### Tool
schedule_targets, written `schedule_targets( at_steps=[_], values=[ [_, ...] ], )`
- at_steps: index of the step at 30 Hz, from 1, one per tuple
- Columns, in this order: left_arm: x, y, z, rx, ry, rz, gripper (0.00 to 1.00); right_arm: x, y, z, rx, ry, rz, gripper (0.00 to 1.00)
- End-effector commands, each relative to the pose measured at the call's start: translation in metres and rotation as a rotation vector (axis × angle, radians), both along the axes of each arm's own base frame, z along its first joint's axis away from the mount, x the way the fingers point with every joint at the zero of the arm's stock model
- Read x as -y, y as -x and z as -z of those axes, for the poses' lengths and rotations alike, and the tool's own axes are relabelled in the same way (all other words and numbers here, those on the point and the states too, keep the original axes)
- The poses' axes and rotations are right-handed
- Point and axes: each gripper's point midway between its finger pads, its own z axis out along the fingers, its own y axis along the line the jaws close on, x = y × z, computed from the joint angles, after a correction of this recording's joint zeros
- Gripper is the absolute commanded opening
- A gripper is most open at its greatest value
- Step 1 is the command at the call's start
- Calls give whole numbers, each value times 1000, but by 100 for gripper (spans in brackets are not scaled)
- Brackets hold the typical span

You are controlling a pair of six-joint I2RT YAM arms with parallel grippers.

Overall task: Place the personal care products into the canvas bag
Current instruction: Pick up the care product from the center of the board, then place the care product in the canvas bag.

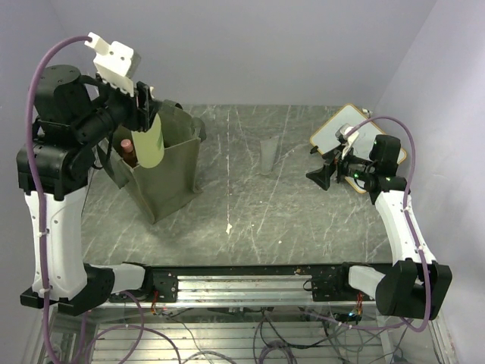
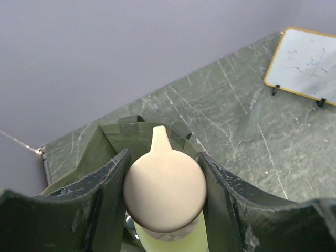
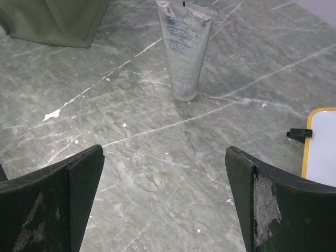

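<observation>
My left gripper point(image 1: 145, 112) is shut on a yellow-green bottle point(image 1: 150, 142) and holds it by its cream cap point(image 2: 165, 186) over the open top of the olive canvas bag point(image 1: 168, 176). The bottle's lower end hangs at the bag's mouth. A reddish-brown bottle top point(image 1: 126, 145) shows inside the bag beside it. A translucent grey tube point(image 1: 269, 155) stands upright on its cap mid-table. My right gripper point(image 1: 319, 164) is open and empty, well above the table to the right of the tube point(image 3: 184, 50), facing it.
A wood-framed whiteboard point(image 1: 356, 135) stands on black feet at the back right, just behind my right gripper. The side walls close in at left and right. The bag's lower corner point(image 3: 58, 18) shows at the top left of the right wrist view.
</observation>
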Motion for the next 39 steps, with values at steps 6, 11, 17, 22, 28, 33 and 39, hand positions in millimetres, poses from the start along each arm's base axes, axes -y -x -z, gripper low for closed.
schedule_targets(
  at_steps=[6,11,17,22,28,33,39],
  values=[
    [-49,-23,-37,127,4,-265,7,1,5,-6,29,-15,-12,100],
    [-57,-39,-28,110,-35,-312,7,0,6,-7,28,-20,-19,100],
    [-56,-43,-4,71,-99,-289,7,-2,8,-7,27,-28,-31,100],
    [-58,-38,23,-4,-186,-258,7,-3,9,-8,27,-32,-40,100],
    [-51,-17,39,-49,-215,-185,7,-4,10,-9,29,-34,-46,100],
    [-48,-3,48,-90,-219,-152,7,-4,10,-9,28,-35,-43,100],
    [-53,3,79,-239,-213,-187,7,-3,9,-10,33,-30,-39,100]
  ],
)
